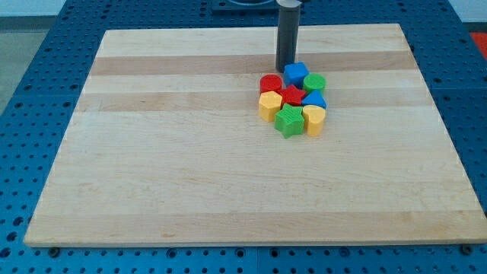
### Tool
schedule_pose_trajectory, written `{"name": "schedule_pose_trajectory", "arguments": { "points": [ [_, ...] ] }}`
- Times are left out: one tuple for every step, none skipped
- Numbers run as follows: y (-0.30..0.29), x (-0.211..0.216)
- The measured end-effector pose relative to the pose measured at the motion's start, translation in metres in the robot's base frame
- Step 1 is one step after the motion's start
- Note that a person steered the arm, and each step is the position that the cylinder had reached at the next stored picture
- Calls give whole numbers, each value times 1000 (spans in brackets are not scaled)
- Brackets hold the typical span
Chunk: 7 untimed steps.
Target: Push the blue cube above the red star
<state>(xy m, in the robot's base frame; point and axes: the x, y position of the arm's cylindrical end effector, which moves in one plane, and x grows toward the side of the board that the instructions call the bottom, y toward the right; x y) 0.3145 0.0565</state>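
Already the blue cube (295, 73) sits just above the red star (293, 95), so the push looks nearly finished; next calls for only a slight nudge, if any. No pincer here: my tip (285, 66) holds nothing, touching the cube's upper left.

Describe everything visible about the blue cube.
The blue cube is a small, solid-looking block with a lighter top face and darker sides. It sits flat on the wooden board at the top of the block cluster, just above the red star and beside the green cylinder. My tip stands at its upper-left edge, apparently touching it.
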Motion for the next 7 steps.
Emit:
{"name": "schedule_pose_trajectory", "arguments": {
  "points": [
    [0, 6],
    [-3, 11],
    [-8, 11],
    [-10, 3],
    [-10, -12],
    [-3, -16],
    [6, -16]
  ]
}}
